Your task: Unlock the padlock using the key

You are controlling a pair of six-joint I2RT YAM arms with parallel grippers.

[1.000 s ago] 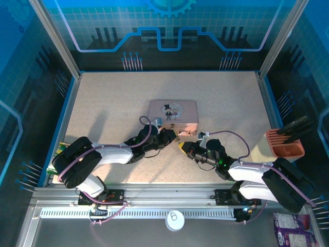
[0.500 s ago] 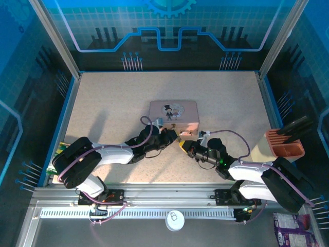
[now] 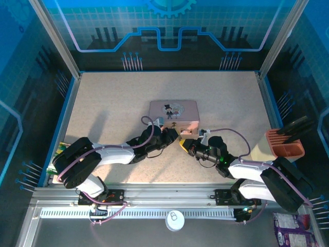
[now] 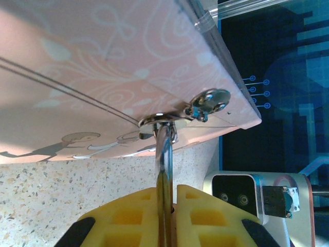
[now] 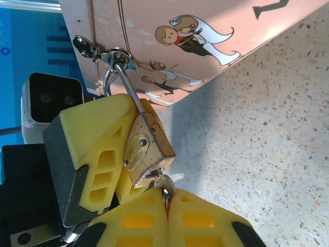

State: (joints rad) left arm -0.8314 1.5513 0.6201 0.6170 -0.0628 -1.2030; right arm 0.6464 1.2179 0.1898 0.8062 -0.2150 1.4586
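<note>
Key (image 5: 163,182) in the padlock (image 5: 146,146), which hangs off the pink tin (image 5: 205,31)
Up close, the right end effector (image 5: 167,218) is clenched on the key, poking into the padlock's bottom end. The left end effector (image 4: 165,206) is squeezing the brass body, and the shackle is hooked through the hasp (image 5: 110,54) on the tin's front, well above the bench (image 5: 267,128).

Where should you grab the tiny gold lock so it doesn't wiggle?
Pinch the padlock by the two flat faces of its brass body, coming in from the side, as the left gripper does. The thin shackle is hooked through the latch of the pink tin and would swivel, and the bottom end must stay free for the key in the right gripper.
</note>
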